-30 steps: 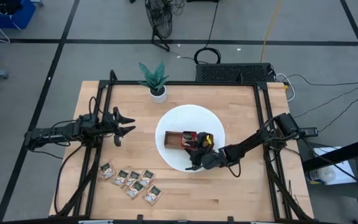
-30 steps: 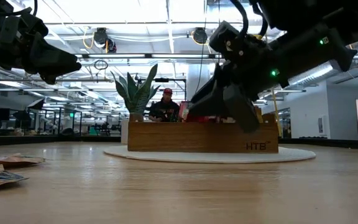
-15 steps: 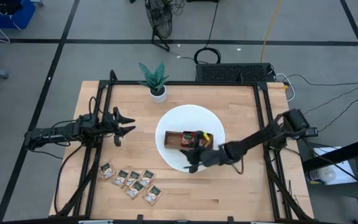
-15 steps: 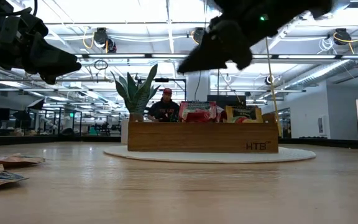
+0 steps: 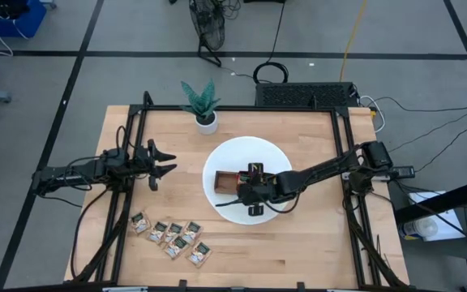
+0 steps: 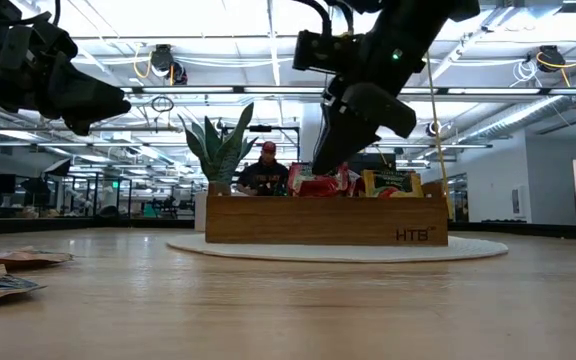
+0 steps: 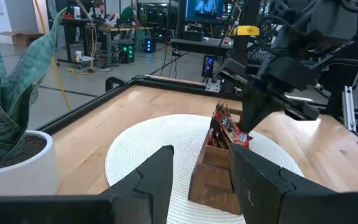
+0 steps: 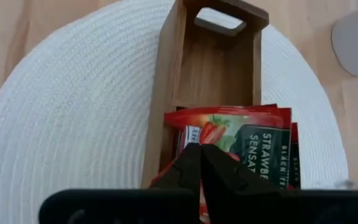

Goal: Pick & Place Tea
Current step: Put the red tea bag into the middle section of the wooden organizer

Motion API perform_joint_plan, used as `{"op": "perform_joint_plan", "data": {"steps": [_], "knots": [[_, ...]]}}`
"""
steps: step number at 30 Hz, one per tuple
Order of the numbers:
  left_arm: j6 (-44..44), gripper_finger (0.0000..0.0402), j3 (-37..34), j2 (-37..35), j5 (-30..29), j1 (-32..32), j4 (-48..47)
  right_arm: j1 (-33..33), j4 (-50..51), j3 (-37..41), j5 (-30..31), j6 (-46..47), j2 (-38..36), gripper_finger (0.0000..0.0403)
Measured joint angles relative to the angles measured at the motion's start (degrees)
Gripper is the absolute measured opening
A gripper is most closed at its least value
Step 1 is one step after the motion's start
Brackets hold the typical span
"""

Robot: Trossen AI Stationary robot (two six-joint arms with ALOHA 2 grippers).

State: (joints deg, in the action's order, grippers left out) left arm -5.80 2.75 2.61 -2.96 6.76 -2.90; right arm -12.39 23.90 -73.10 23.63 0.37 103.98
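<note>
Fingers of my right gripper (image 8: pixel 199 163) pressed shut, empty, just above the red sachets (image 8: pixel 241 134) standing on edge in the wooden tray (image 8: pixel 166 93); left gripper (image 5: pixel 162 163) open, nearer the beige sachets (image 5: pixel 173 238) loose on the desk (image 5: pixel 314 251).

Wooden bench (image 5: pixel 314 243), black frame at edges. Directly on it: white round mat (image 5: pixel 225 211) at centre w/ wooden tray (image 5: pixel 224 181) on top; potted plant (image 5: pixel 203 105) near far edge; loose tea sachets (image 5: pixel 173 238) clustered near front-left.
</note>
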Motion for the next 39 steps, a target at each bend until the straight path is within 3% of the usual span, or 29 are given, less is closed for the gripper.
{"op": "perform_joint_plan", "data": {"steps": [20, 27, 39], "knots": [[0.0, 0.0157, 0.0, 0.0, 0.0, 0.0, 0.0, 2.2, -4.9, 6.0, -1.3, -1.1, 1.3, 0.0000], [0.0, 0.0157, 0.0, 0.0, 0.0, 0.0, 0.0, 2.4, -7.4, 6.9, -6.9, -1.9, 1.2, 0.0000], [0.0, 0.0157, 0.0, 0.0, 0.0, 0.0, 0.1, 4.5, -8.1, 8.3, -9.2, -1.1, 1.3, 0.0000]]}}
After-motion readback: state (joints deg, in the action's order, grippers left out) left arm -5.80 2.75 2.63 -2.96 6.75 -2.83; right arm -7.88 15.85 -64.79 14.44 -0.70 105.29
